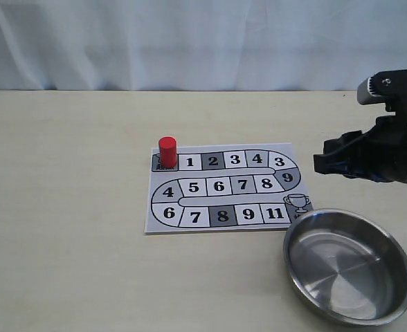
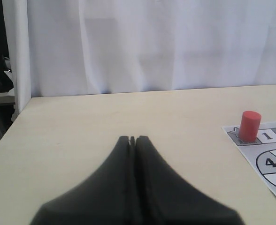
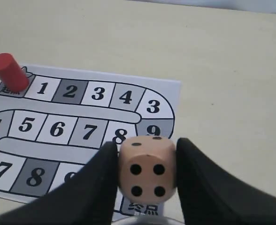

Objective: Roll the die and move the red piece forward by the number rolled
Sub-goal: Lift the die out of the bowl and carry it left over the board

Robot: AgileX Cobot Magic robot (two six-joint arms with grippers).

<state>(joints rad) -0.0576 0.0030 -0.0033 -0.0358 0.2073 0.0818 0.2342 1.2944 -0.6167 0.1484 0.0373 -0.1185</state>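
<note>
The red piece [image 1: 167, 151] stands upright on the start square at the top left corner of the paper game board [image 1: 221, 187]; it also shows as the red piece [image 2: 249, 125] and the red piece [image 3: 8, 71]. My right gripper [image 3: 147, 161] is shut on the beige die [image 3: 147, 169], whose four-pip face points at the camera. In the exterior view the right gripper [image 1: 328, 162] hangs in the air to the right of the board, above the steel bowl; the die is hidden there. My left gripper [image 2: 133, 139] is shut and empty, off to the board's left.
A round steel bowl [image 1: 314, 266] sits at the front right, touching the board's lower right corner. The board [image 3: 91, 119] carries a winding numbered track. A white curtain [image 1: 203, 41] backs the table's far edge.
</note>
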